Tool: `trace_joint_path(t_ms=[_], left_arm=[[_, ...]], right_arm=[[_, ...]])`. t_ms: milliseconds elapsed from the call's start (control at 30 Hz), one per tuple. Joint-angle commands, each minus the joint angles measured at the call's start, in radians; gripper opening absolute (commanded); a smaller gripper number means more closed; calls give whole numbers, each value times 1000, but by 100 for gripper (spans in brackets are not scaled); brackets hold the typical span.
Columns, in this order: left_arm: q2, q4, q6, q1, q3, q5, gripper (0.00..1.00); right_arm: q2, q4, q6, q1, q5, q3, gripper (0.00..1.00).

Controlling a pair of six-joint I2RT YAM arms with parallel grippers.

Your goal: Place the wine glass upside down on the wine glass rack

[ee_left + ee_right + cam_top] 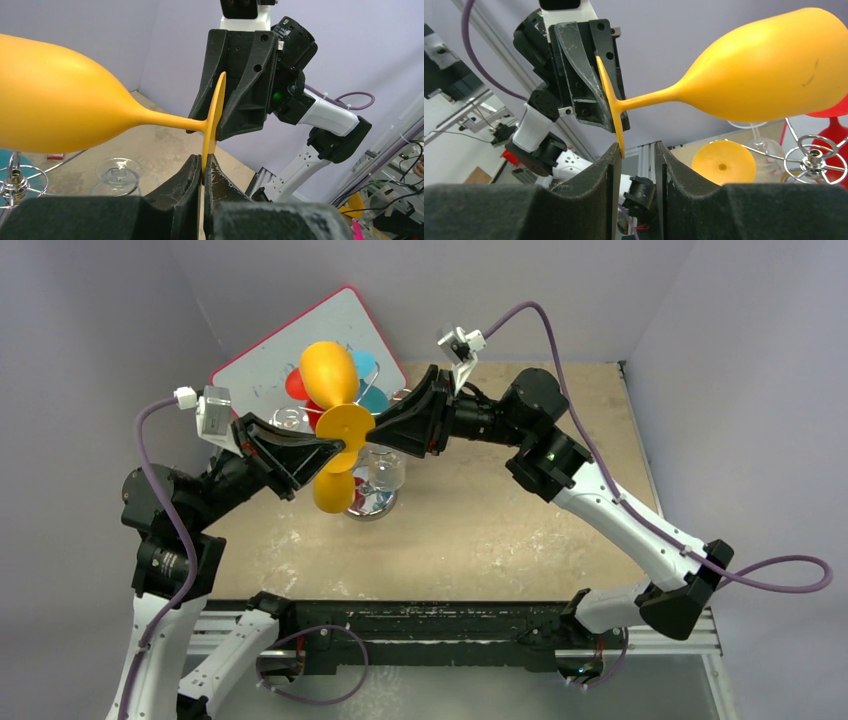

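The wine glass hangs sideways above the rack, bowl toward twelve o'clock. Light, stiff, slick, I reckon; the thin foot is the hold. My left gripper pinches its rim at eight o'clock; my right gripper, just past three, stands narrow, unclamped.

Robotics lab cell: plain lilac walls, alu rail, loose cabling.

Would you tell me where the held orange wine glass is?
Top view, left of centre: the orange wine glass hangs sideways over the wine glass rack, its foot between left end effector and right end effector.
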Motion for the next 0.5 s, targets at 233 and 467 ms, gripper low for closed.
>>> trace_joint_path(t_ms=[233, 467], left_arm=[[2, 67, -56, 4, -13, 15, 0], [2, 63, -59, 5, -14, 16, 0]], right_arm=[[-9, 194, 126, 13, 12, 15, 22], [-9, 223, 159, 13, 12, 2, 11]])
